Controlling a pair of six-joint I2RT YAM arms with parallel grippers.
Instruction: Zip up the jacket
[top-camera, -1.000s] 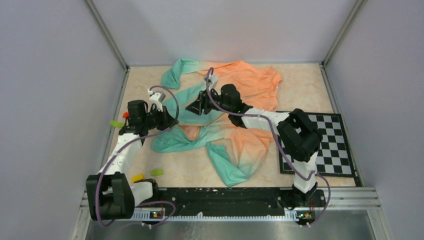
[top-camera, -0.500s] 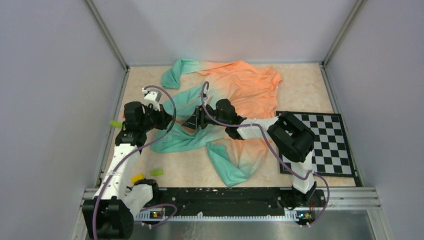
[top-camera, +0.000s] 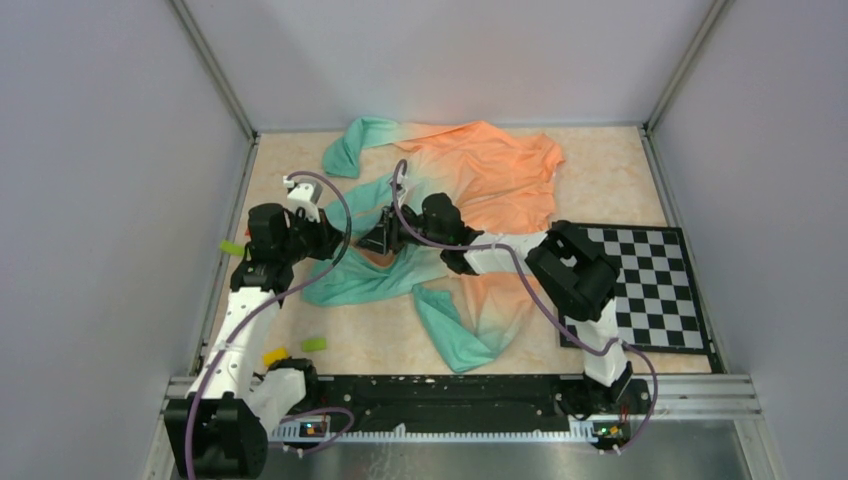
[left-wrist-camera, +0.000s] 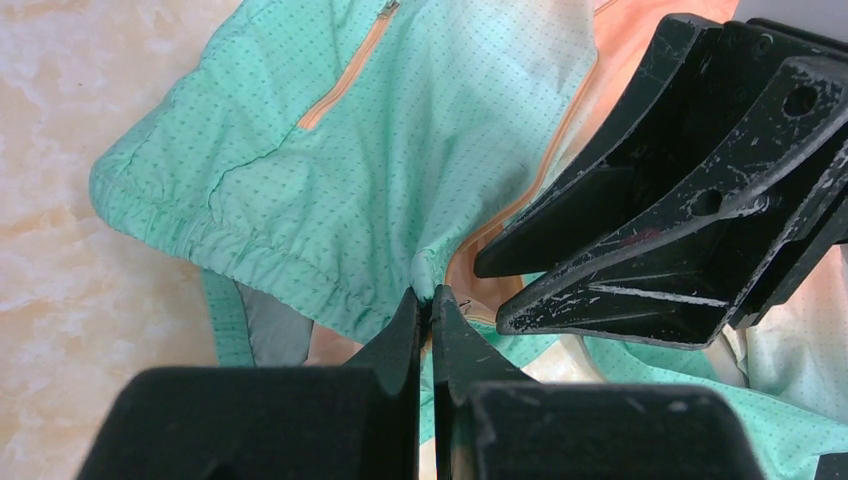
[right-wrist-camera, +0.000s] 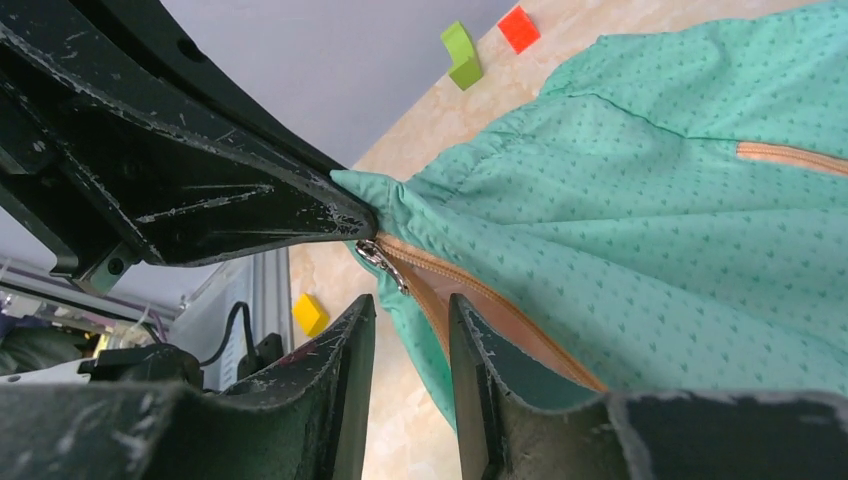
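The jacket (top-camera: 500, 175), teal fading to orange, lies crumpled across the table. My left gripper (top-camera: 337, 240) is shut on the teal bottom hem corner (left-wrist-camera: 428, 280) beside the zipper and holds it up. My right gripper (top-camera: 376, 243) faces it, tips almost touching; its black fingers (left-wrist-camera: 650, 250) show in the left wrist view. In the right wrist view the right gripper (right-wrist-camera: 410, 312) is open with a narrow gap, and the metal zipper pull (right-wrist-camera: 378, 258) hangs just beyond its tips on the orange zipper tape. A pocket zipper (left-wrist-camera: 340, 75) lies on the teal panel.
A checkerboard (top-camera: 650, 285) lies at the right, partly under my right arm. Small blocks lie at the left: a green one (top-camera: 233, 247), a yellow one (top-camera: 274, 354) and another green one (top-camera: 314, 344). Grey walls close in the table on three sides.
My right gripper has moved left and nearer, up to the left gripper's tips. The left arm rose and shifted slightly at first, then stayed. The teal fabric bunched between them.
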